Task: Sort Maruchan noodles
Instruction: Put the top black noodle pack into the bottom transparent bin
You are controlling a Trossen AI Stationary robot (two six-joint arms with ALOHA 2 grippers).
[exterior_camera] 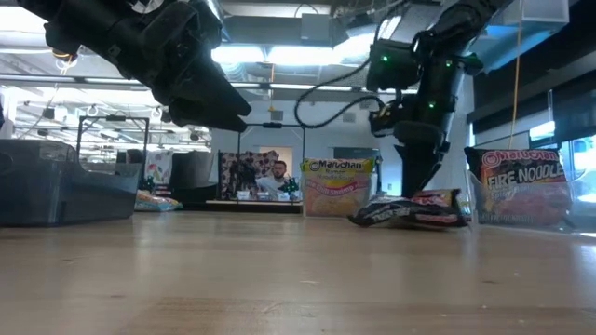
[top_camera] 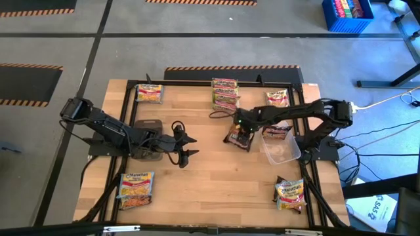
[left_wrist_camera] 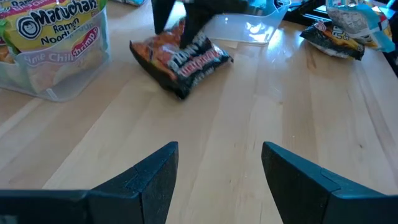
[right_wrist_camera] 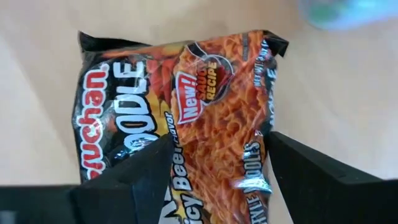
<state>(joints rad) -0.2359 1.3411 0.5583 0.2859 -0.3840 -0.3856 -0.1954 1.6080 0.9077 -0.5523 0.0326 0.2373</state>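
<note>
The right claw (top_camera: pixel 241 130) hangs just right of the centre of the high view, directly over a dark brown noodle packet (top_camera: pixel 239 137) that it holds up off the wooden desk (top_camera: pixel 216 177). In the right wrist view its two fingers (right_wrist_camera: pixel 134 177) stand wide, one at each side of this packet (right_wrist_camera: pixel 180 118), and they grip it. The left claw (top_camera: pixel 186 147) is left of the centre, above bare wood, also wide but holding nothing; its wrist view looks across the desk at the same dark packet (left_wrist_camera: pixel 180 59). A stack of yellow-green packets (top_camera: pixel 225 94) stands at the upper middle of the high view, inside a clear tub. One more yellow-green packet (top_camera: pixel 149 92) lies at the upper left, and another (top_camera: pixel 136 190) at the lower left. A pale yellow and red packet (top_camera: pixel 277 98) is at the upper right. A dark packet (top_camera: pixel 290 194) lies at the lower right. A clear tub (top_camera: pixel 282 149) with a dark packet in it sits just right of the right claw. In the low view, a packet (exterior_camera: pixel 517 189) with the words "Fire Noodle" stands at the right edge.
</note>
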